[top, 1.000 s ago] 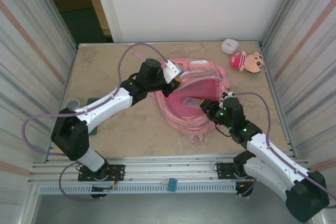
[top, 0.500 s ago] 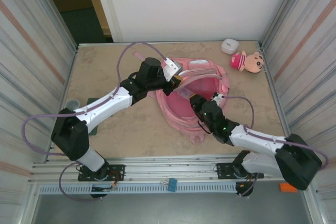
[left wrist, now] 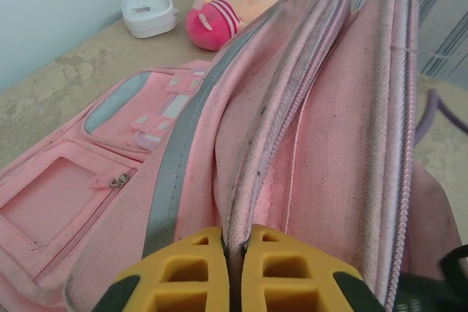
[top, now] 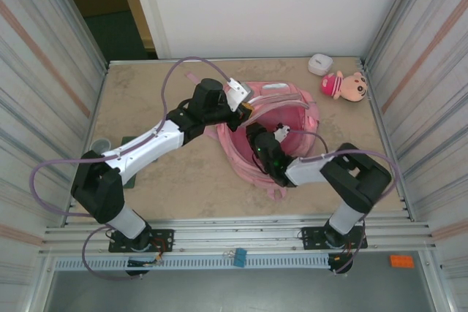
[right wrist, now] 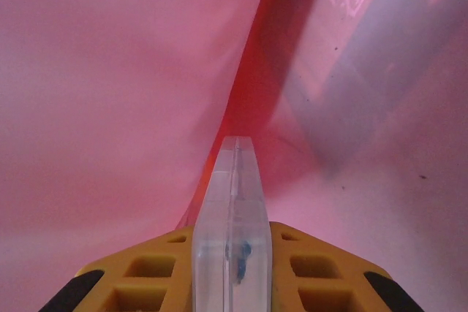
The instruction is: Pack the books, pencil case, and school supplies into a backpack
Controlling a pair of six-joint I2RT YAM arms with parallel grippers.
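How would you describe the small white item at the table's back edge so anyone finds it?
From the big pink backpack in the middle, look to the far right corner by the white wall. A pink-clothed plush doll lies there, and the small white box sits just left of it, nearer the wall. Unlike the soft pink doll, it is hard, rounded-square and all white.

A beige, marbled surface point(top: 146, 93) fills the middle of the frame under soft, even light. Ribbed metal walls point(top: 44, 71) with faint orange stripes rise along the left and right edges. A plain white panel point(top: 263, 5) closes the top, beside a dark opening point(top: 102, 5) at upper left. Aluminium rails point(top: 241, 242) cross the bottom.
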